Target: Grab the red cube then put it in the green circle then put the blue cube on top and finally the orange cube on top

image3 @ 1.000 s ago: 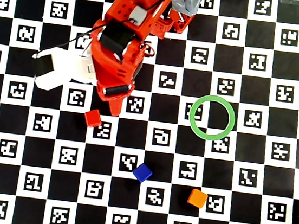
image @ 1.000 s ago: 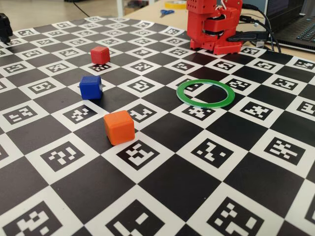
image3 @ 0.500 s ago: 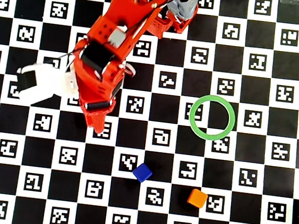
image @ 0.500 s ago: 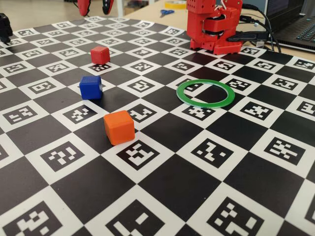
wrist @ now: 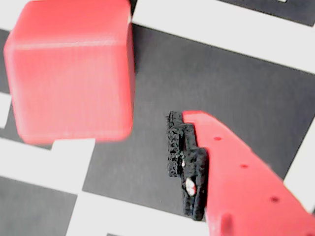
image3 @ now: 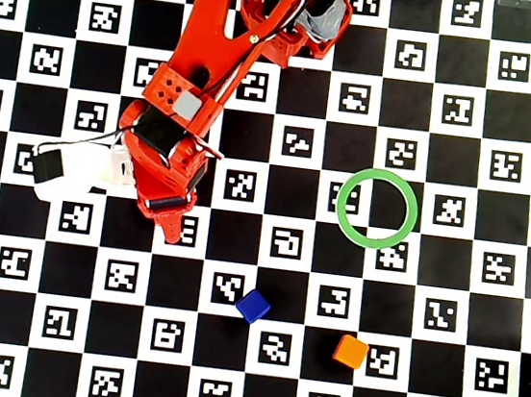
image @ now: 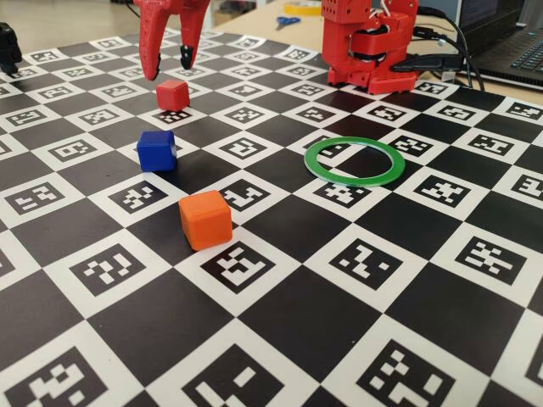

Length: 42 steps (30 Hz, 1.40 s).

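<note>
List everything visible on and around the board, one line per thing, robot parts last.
red cube: one, red, far left of the board in the fixed view, just below the fingers
blue cube: one, deep blue, nearer than the red cube
orange cube: one, orange, nearest the camera
green circle: one, green, flat on the board, empty
checkered board: one, black and white with markers
scissors: one, blue handles, beyond the board
cables: black, far right
arm base: one, red, far edge
gripper: one, red, fingers open above the red cube

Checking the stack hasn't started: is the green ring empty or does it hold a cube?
Empty. The green ring shows only checkerboard inside; the red cube, blue cube and orange cube all sit outside it.
</note>
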### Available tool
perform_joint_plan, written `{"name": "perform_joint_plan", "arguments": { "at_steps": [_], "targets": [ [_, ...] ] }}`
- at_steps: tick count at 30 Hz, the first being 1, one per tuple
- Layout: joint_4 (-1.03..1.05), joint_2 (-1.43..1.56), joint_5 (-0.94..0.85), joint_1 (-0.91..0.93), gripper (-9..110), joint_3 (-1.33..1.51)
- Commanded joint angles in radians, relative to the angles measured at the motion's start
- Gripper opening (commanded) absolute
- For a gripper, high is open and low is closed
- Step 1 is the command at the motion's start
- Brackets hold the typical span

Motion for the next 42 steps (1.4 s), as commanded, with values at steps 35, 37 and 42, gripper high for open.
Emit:
{"name": "perform_joint_plan", "arguments": {
  "at_steps": [35, 37, 42],
  "targets": [
    [-0.135, -0.06, 0.029, -0.02, 9, 0.011],
    [-0.112, -0.049, 0.032, -0.021, 9, 0.002],
    [-0.038, 0.015, 0.057, -0.028, 8, -0.032]
  ]
}}
